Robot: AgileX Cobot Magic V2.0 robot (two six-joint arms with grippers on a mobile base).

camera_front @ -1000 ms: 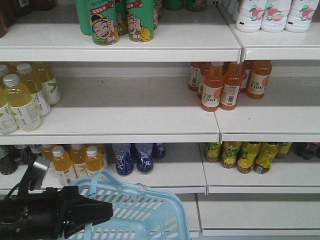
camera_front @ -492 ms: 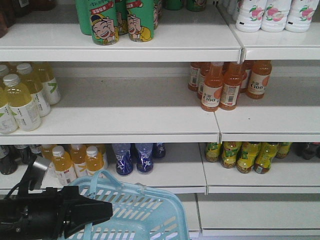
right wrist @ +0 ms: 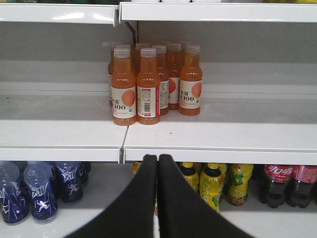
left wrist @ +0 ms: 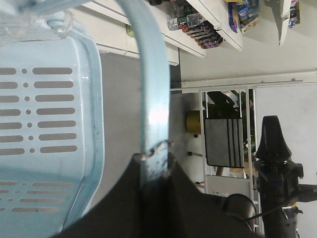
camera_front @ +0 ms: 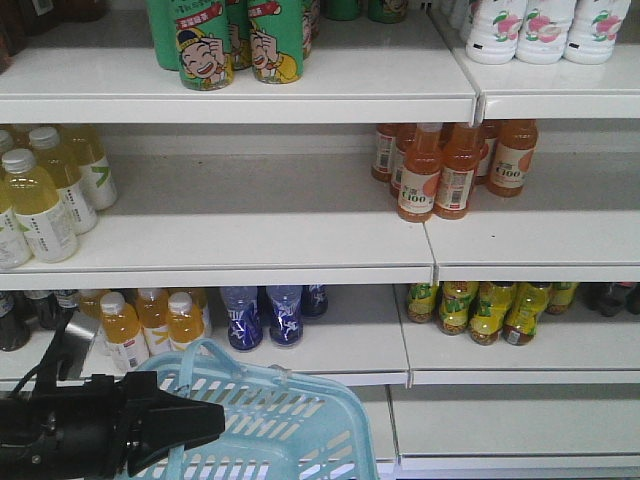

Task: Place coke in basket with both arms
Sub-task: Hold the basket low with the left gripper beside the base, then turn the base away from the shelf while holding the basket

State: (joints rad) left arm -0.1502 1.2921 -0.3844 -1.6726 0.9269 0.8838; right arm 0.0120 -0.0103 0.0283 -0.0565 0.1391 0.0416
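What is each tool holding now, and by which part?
The left tool is shut on the basket, gripping its looped handle. The right tool is shut and holds nothing.

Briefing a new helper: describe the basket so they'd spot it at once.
Face the white shelves and look low on the left, before the bottom rows. The basket is there, one handle clamped in the black left tool. It alone is light blue with slotted sides.

Light blue slotted plastic basket runs off the front view's bottom edge; black left hand covers its handle's end.
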